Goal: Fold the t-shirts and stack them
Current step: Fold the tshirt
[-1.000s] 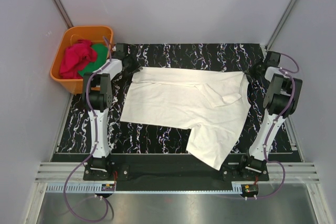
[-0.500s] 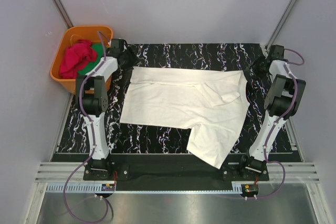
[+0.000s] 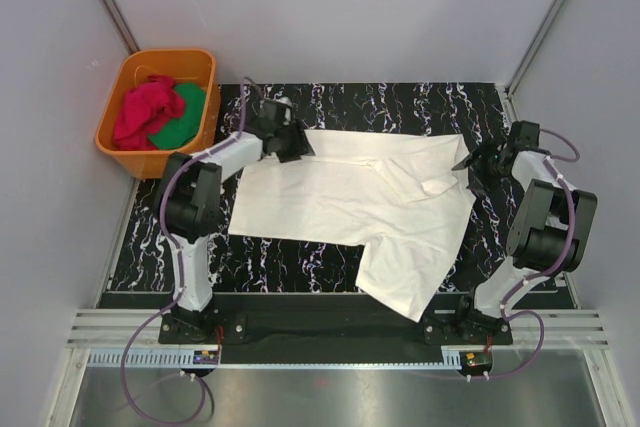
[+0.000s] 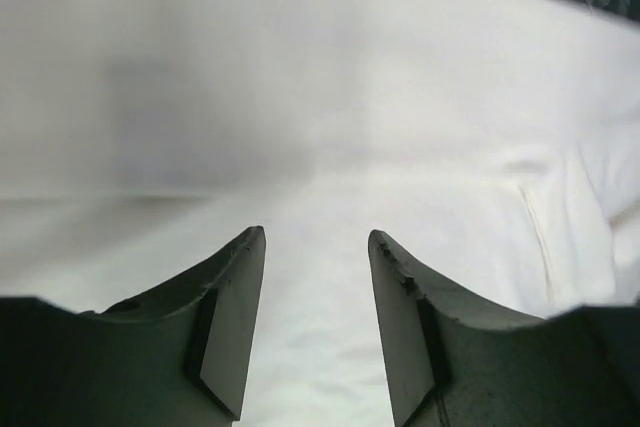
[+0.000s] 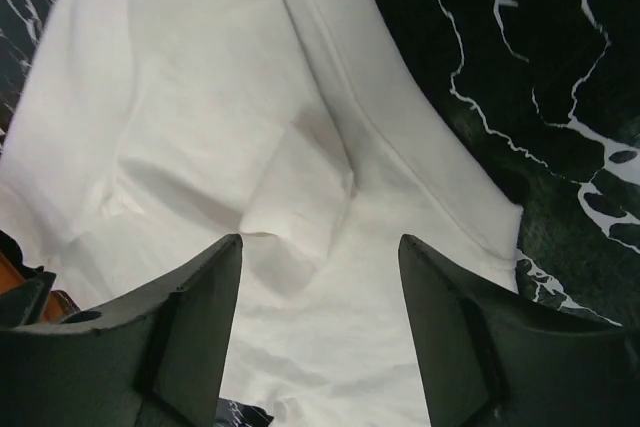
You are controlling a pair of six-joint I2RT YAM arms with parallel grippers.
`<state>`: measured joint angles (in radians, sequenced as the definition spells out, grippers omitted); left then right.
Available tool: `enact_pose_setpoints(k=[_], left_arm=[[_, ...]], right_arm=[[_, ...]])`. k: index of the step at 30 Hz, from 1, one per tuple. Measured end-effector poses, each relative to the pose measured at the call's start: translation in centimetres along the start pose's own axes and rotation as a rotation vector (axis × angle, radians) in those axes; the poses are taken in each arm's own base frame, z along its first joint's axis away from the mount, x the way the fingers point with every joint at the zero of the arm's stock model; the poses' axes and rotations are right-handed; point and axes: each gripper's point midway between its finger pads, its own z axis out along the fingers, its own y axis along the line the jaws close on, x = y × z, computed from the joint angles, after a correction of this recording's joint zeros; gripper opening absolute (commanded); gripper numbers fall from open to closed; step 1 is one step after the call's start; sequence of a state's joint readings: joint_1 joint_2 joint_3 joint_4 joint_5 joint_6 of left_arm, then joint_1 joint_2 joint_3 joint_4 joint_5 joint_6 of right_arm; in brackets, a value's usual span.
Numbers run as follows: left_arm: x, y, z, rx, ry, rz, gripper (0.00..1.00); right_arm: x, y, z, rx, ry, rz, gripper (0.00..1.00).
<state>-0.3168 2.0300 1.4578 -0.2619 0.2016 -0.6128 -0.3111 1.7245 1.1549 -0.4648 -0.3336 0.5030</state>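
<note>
A large cream-white t-shirt lies spread flat on the black marbled table, one flap reaching the near edge. My left gripper hovers over its far left corner. In the left wrist view it is open, with only white cloth below the fingers. My right gripper is at the shirt's right edge. In the right wrist view it stands wide open above a folded sleeve, holding nothing. A crumpled red t-shirt sits in the orange tub.
The orange tub stands off the table's far left corner and also holds a green cloth. Grey walls close in the back and both sides. Bare marbled table shows to the right of the shirt.
The left arm has swung inward over the cloth, the right one only a little toward the near side. The white shirt lies much as it did.
</note>
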Motion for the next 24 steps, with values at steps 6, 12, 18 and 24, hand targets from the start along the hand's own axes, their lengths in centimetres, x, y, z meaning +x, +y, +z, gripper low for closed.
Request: enact_pose_setpoints(k=[6,12,18,24], left_arm=[[10.9,-13.7,0.1,0.227,0.08,0.321,0.46],[18.2,-23.0,1.0,0.309,0.041,0.644,0.52],[21.6,-24.6,4.1,0.246,0.004,0.83,0.44],[21.1,-21.8,6.6,0.125,0.0,0.888,0.45]], right_arm=[[4.3,-1.9,1.4,-0.015,0.093,0.059,0.71],[5.3,-1.7,1.9,-0.065,0.094,0.086,0.71],[5.5,-1.5,1.2,-0.083,0.068,0.09,0.71],[4.7,-0.8,0.0,-0.095,0.023,0.07,0.71]])
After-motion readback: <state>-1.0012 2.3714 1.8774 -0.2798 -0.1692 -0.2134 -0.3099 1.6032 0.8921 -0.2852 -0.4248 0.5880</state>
